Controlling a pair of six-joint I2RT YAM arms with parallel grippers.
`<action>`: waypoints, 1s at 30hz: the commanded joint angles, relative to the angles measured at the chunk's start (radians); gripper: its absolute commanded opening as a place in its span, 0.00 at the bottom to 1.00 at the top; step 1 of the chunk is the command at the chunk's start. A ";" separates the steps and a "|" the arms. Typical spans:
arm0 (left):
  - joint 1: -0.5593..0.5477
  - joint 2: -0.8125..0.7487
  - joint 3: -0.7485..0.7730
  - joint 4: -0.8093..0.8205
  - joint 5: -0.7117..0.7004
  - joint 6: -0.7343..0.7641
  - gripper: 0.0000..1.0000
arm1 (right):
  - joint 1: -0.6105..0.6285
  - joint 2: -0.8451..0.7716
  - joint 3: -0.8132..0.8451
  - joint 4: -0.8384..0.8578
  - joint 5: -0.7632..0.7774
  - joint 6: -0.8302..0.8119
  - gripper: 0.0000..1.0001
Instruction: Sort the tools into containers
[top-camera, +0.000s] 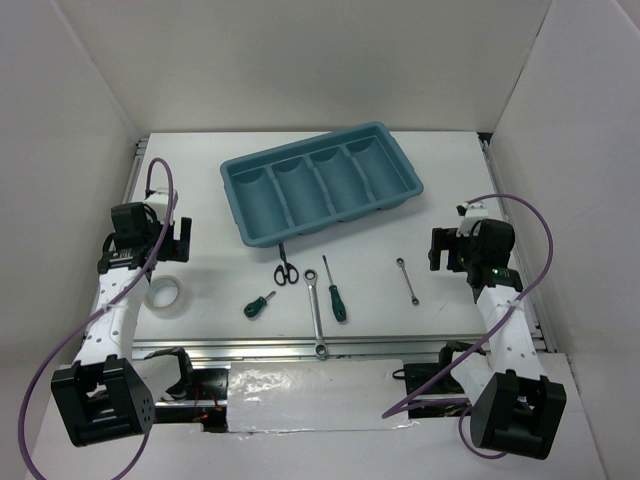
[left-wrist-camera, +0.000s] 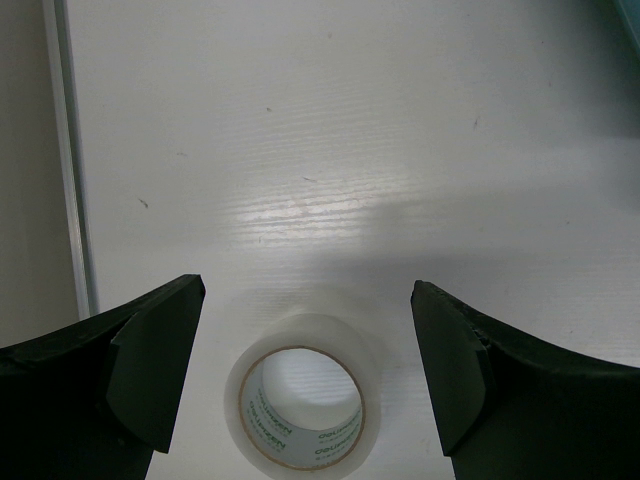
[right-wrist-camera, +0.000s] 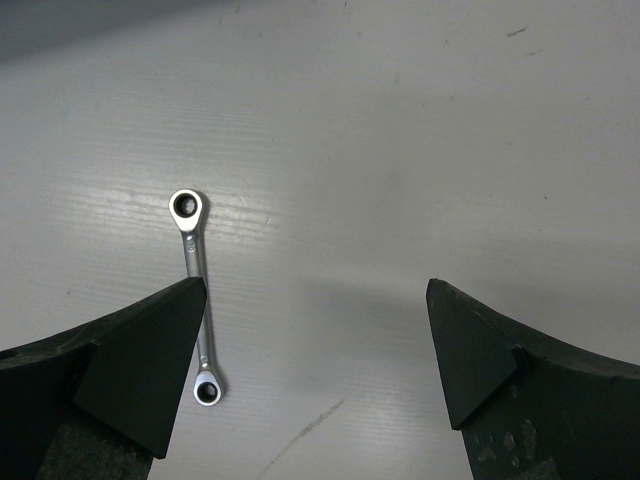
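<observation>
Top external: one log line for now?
left end effector open near tape roll | right end effector open near short wrench | tray empty

A white desk (top-camera: 460, 190) sits enclosed by a plain white back wall (top-camera: 300, 60) and angled white side panels (top-camera: 60, 150). A metal rail (top-camera: 250, 348) edges its near side. Soft overhead light leaves a faint glare on the desk.

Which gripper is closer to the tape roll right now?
Left. The left gripper hangs open almost over the tape roll; the right gripper is far across the table, open beside the short wrench.
</observation>
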 joint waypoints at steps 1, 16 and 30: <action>0.016 -0.003 0.053 -0.033 0.044 0.058 0.99 | -0.004 -0.009 0.017 0.013 0.001 -0.004 1.00; 0.017 -0.077 -0.033 -0.165 0.110 0.327 0.91 | -0.006 0.008 0.025 -0.008 -0.018 -0.010 1.00; 0.024 0.046 -0.126 -0.206 0.038 0.407 0.76 | -0.006 0.054 0.029 -0.016 -0.031 -0.013 1.00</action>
